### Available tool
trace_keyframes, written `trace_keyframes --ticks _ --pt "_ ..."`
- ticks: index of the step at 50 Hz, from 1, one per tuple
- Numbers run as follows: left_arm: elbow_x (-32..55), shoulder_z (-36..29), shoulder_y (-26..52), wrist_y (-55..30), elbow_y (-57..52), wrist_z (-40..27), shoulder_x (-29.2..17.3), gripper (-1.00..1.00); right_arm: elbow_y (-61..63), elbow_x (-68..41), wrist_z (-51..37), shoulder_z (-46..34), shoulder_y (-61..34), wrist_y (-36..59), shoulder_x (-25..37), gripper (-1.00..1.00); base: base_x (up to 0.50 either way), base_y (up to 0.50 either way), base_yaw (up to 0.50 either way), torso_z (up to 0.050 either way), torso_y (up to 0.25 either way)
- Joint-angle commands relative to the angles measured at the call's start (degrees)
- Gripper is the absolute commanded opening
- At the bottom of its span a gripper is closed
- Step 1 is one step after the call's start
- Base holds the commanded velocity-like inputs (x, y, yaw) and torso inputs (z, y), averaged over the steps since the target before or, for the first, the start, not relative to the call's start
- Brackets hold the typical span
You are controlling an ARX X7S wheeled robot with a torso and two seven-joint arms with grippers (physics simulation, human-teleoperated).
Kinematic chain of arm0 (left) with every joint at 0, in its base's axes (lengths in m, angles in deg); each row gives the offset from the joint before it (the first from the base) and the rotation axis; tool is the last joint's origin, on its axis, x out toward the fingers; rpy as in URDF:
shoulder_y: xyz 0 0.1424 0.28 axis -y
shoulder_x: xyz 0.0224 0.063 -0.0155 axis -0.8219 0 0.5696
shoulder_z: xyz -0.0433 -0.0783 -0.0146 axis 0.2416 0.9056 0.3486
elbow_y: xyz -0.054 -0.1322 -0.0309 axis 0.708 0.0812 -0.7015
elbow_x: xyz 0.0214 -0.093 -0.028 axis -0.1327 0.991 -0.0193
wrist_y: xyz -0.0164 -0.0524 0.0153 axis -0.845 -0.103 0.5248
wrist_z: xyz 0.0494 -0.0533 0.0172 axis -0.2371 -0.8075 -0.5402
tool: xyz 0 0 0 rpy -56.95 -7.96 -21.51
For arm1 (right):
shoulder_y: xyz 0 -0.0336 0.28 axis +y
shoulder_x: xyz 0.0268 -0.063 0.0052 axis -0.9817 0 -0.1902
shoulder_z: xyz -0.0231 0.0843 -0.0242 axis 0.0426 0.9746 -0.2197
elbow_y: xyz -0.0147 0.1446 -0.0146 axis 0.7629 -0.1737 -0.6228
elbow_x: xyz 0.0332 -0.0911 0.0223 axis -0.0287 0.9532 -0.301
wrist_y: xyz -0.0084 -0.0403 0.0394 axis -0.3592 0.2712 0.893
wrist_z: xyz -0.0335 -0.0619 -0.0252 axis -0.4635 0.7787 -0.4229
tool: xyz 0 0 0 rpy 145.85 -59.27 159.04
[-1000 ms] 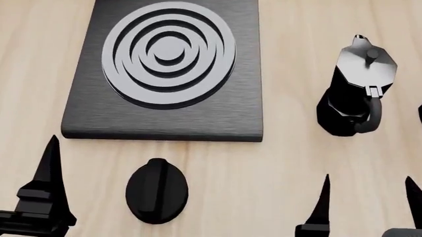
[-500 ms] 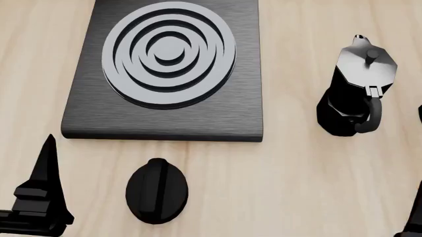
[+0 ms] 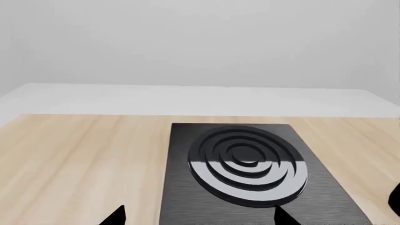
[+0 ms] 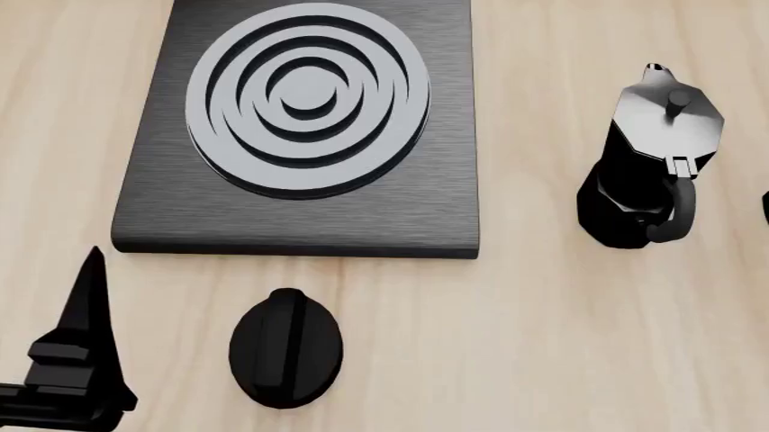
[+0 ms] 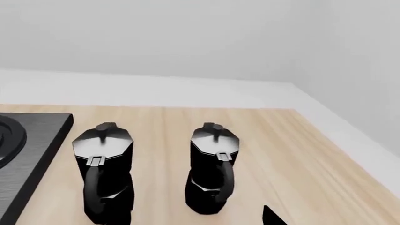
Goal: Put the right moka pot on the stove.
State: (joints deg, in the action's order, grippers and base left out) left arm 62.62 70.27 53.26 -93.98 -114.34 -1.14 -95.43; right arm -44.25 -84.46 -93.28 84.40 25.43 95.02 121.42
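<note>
Two identical black moka pots with grey lids stand upright side by side in the right wrist view. The right moka pot (image 5: 214, 168) is the one farther from the stove (image 5: 28, 140). In the head view it is only a dark sliver (image 4: 765, 207) at the right edge. The stove (image 4: 306, 126), a black slab with a ringed burner, lies at the top centre. My right gripper (image 5: 195, 219) is open, short of the right moka pot and holding nothing; one fingertip (image 5: 272, 216) shows. My left gripper (image 3: 198, 216) is open and empty, just short of the stove (image 3: 250, 164).
The other moka pot (image 4: 649, 162) stands between the stove and the right moka pot, also seen in the right wrist view (image 5: 103, 173). An oval black knob (image 4: 286, 346) lies on the wooden table (image 4: 541, 342) in front of the stove. One left finger (image 4: 88, 306) points up at the lower left.
The right gripper's fingers have dropped out of the head view's lower right corner. The left gripper has barely shifted. Pots, stove and knob have not moved.
</note>
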Motion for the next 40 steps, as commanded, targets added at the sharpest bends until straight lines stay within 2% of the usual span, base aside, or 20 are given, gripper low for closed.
trace_keyframes --ticks 1,4,7,14,26,40 --pt "0.7 -0.3 0.3 0.2 0.2 -0.2 -0.2 1.0 -6.6 0.8 5.3 -1.2 -2.7 -3.5 0.8 1.0 0.0 0.0 0.0 0.0 0.0" --pt "0.0 -0.5 -0.2 0.8 0.2 0.0 -0.3 1.0 -8.3 -1.6 4.9 -0.9 -4.7 -2.3 2.9 1.0 0.0 0.0 0.0 0.0 0.0" --pt "0.6 -0.2 0.1 0.5 0.0 -0.6 -0.4 1.0 -10.4 2.1 7.5 -3.3 -4.4 -5.6 0.3 1.0 0.0 0.0 0.0 0.0 0.0" --pt "0.6 -0.4 0.1 1.0 0.1 -0.5 -0.6 1.0 -13.4 1.1 7.5 -4.5 -6.4 -5.4 0.1 1.0 0.0 0.0 0.0 0.0 0.0" --pt "0.6 -0.8 0.1 1.3 0.3 -0.8 -0.9 1.0 -18.3 6.5 9.4 -9.1 -7.6 -8.7 -1.9 1.0 0.0 0.0 0.0 0.0 0.0" --pt "1.4 -1.1 0.5 1.3 0.2 -1.3 -1.2 1.0 -21.5 5.5 9.0 -11.2 -12.0 -6.8 0.9 1.0 0.0 0.0 0.0 0.0 0.0"
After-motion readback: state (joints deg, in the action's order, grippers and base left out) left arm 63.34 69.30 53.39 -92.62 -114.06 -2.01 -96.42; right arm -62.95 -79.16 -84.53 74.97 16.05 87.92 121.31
